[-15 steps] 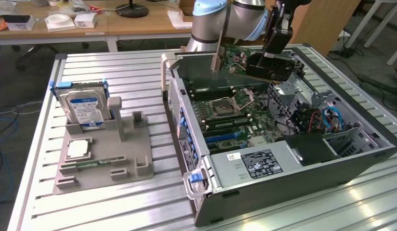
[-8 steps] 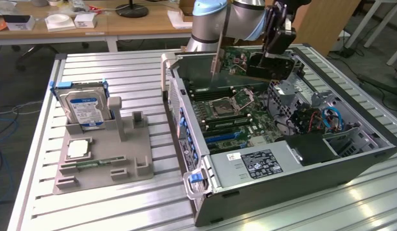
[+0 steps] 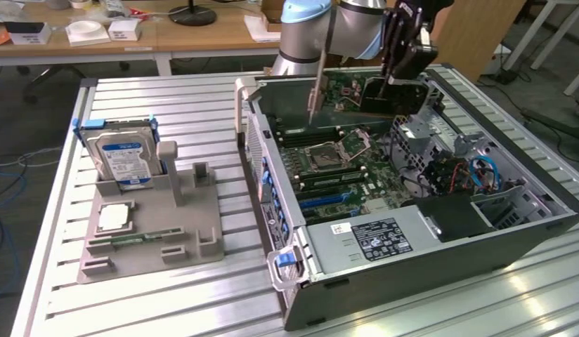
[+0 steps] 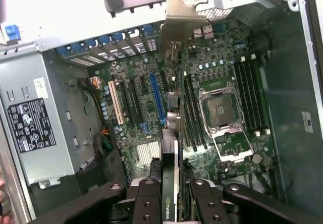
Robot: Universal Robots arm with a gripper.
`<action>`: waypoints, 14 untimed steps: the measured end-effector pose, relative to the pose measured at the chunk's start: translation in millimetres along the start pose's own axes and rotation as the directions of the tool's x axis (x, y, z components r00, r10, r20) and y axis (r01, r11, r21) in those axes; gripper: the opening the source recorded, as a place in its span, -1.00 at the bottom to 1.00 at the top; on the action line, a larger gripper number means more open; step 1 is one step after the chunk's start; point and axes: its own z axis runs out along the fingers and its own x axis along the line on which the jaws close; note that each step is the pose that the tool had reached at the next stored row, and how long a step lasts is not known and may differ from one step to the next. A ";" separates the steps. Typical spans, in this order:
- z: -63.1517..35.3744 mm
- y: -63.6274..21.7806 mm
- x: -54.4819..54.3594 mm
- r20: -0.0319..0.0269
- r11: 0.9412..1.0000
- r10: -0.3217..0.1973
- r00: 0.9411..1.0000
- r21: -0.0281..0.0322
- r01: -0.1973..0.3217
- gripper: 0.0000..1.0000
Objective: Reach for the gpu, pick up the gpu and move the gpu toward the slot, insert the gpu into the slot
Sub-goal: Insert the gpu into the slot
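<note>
Bright even light; glare streaks on table (image 3: 528, 286).

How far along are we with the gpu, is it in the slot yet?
Done: the gpu is picked up, clamped in the gripper. In hand: it hangs over the motherboard inside the open case. Left: the insertion; the card is clear of the expansion slots, not yet seated.
</note>
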 end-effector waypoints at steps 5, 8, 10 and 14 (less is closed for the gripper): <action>0.2 0.1 0.1 0.001 0.998 -0.070 0.998 0.002 0.070 -0.47; 0.4 0.2 0.1 0.001 0.994 -0.111 0.994 0.003 0.111 -0.47; 0.7 0.4 0.2 0.001 0.991 -0.136 0.991 0.003 0.136 -0.47; 1.0 0.5 0.2 0.002 0.982 -0.189 0.982 0.005 0.189 -0.47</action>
